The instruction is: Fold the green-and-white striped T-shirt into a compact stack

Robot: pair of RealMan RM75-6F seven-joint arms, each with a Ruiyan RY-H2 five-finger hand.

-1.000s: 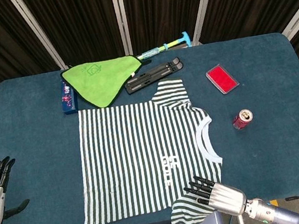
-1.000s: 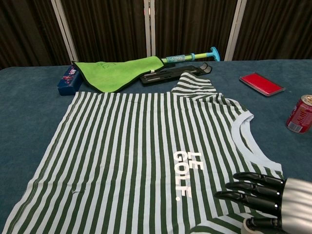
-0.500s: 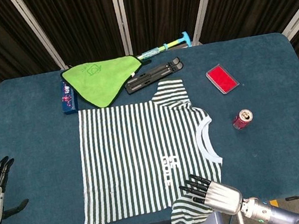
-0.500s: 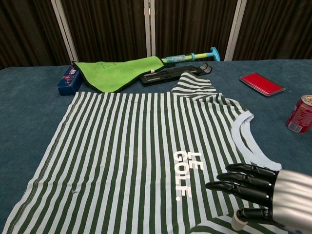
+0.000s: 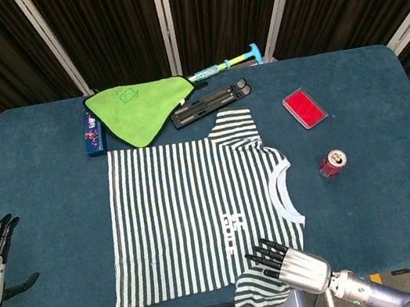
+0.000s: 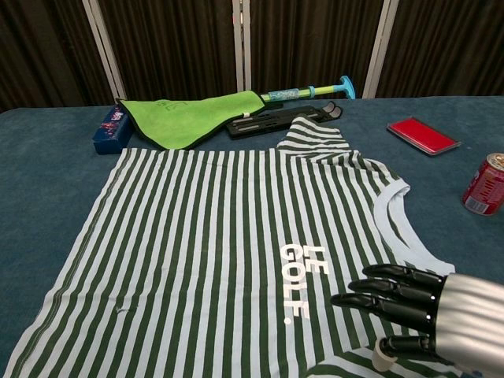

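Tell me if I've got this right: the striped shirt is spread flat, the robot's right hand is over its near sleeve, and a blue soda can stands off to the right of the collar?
Nearly. The soda can is red, not blue; the head view shows it plainly. The rest holds: the striped shirt lies spread flat, and the right hand is over its near sleeve.

Head view overhead; chest view low, nearer.

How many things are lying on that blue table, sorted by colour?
Green: 2, the striped T-shirt and the green cloth.
Red: 2, the red case and the soda can.
Blue: 2, the small box and the teal-handled tool.
Black: 1, the black rack.
Total: 7.
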